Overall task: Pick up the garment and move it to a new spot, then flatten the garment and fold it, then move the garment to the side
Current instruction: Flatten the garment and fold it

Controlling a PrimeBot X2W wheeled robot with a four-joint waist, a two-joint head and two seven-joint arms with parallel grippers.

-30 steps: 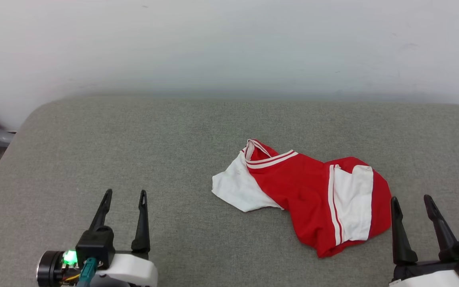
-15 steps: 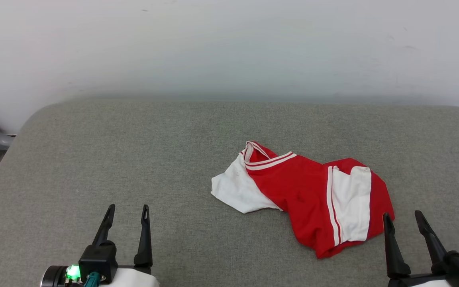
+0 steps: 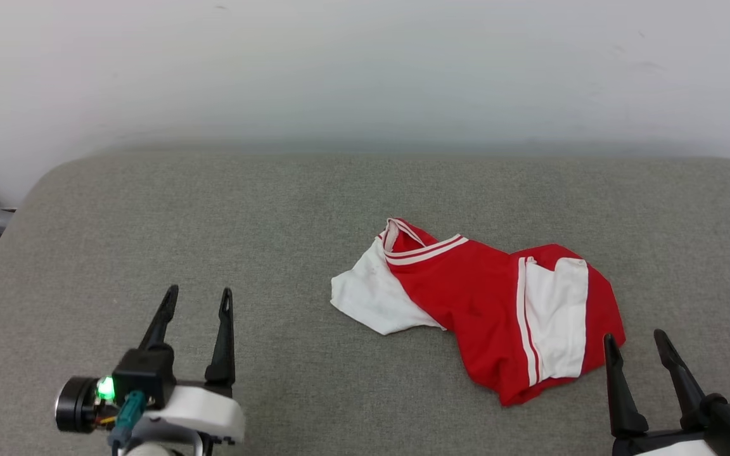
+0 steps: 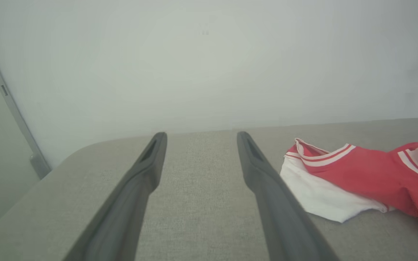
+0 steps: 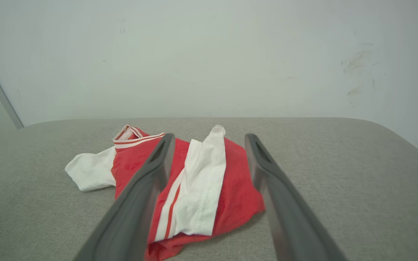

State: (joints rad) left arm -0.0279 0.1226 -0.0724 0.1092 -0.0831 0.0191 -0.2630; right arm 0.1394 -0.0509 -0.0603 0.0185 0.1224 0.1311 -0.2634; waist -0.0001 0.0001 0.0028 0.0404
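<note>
No text, number, label or brand can be read in any view. The garment [image 3: 466, 297] shows plain red and white cloth with striped trim on its upturned side, and no lettering is legible there.

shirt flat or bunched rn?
Bunched. The garment lies crumpled on the grey cushion: one white sleeve folded over the red body, collar twisted up, hem rumpled.

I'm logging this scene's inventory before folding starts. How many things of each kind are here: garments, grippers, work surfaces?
Garments: 1, the red and white garment
Grippers: 2, the left gripper and the right gripper, both open
Work surfaces: 1, the grey padded surface
Total: 4
</note>
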